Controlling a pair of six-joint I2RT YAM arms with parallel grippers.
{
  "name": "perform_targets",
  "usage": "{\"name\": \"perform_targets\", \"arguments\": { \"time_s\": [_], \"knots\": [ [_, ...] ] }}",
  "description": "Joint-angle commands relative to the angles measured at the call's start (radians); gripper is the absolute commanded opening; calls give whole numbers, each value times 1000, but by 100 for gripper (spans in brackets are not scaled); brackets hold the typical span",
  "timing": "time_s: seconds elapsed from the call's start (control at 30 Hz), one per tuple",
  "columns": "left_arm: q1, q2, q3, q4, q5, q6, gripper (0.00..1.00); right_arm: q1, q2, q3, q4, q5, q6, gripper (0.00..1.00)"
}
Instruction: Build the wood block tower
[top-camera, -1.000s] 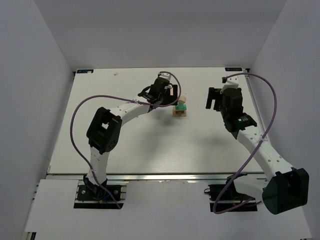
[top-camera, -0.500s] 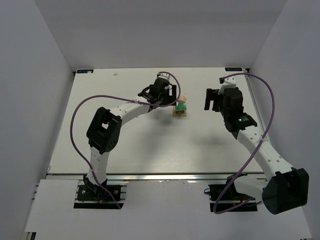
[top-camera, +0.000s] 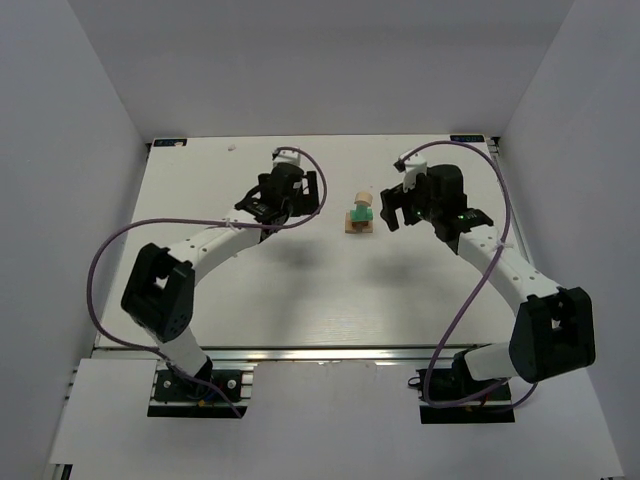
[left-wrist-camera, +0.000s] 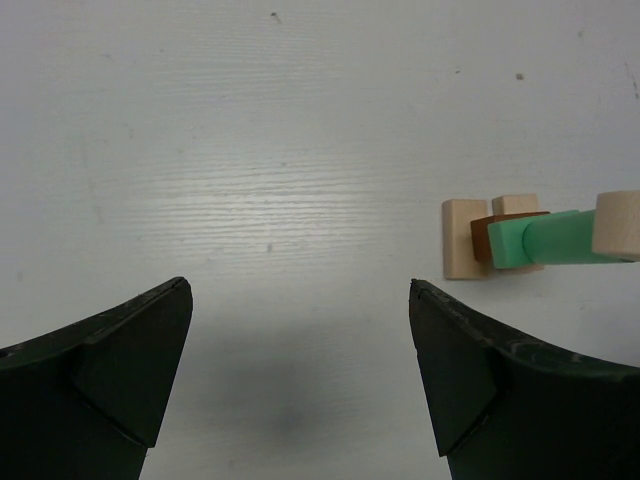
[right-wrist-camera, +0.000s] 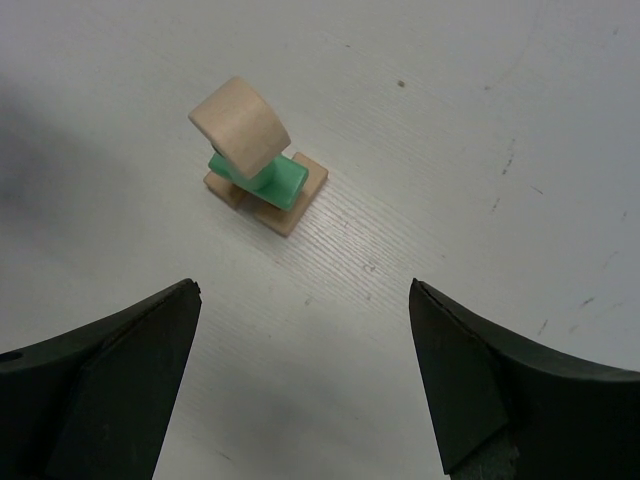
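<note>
Pale grey walls box in a white table (top-camera: 300, 290) whose matte top shows fine, straight grain streaks and a few dark specks.

On my left, the left hand (top-camera: 268, 200) hangs over bare table. Its wrist view shows two dark, wedge-shaped fingers (left-wrist-camera: 120, 350) spread wide with nothing between them.

The wood block tower (top-camera: 360, 215) stands off to the right of that hand, clear of it, near the middle of the table's far half. Its base is flat pale tan wood with square edges. On that sits a small dark brown block, then a smooth mint green column, capped by a rounded pale tan piece. The long axis runs straight up from the table, and the stack looks upright. In the left wrist view (left-wrist-camera: 520, 240) it lies beyond the right finger. In the right wrist view (right-wrist-camera: 262, 170) it sits ahead of the gap, nearer the left finger.

The right hand (top-camera: 393, 207) is near the tower's right side, not touching it, fingers (right-wrist-camera: 480, 370) also parted and empty.
</note>
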Motion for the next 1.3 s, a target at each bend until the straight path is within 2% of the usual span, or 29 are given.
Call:
{"name": "perform_targets", "arguments": {
  "time_s": [0.0, 0.27, 0.73, 1.27],
  "knots": [
    [7, -104, -78, 30, -49, -17, 98, 19, 19, 50, 27, -50, -45, 89],
    [16, -229, -244, 73, -70, -40, 98, 47, 128, 90, 45, 25, -40, 89],
    [21, -249, -256, 61, -79, -23, 98, 62, 220, 158, 81, 78, -18, 89],
    [22, -270, -270, 58, -98, -2, 98, 64, 242, 159, 100, 98, -2, 89]
  ]
}}
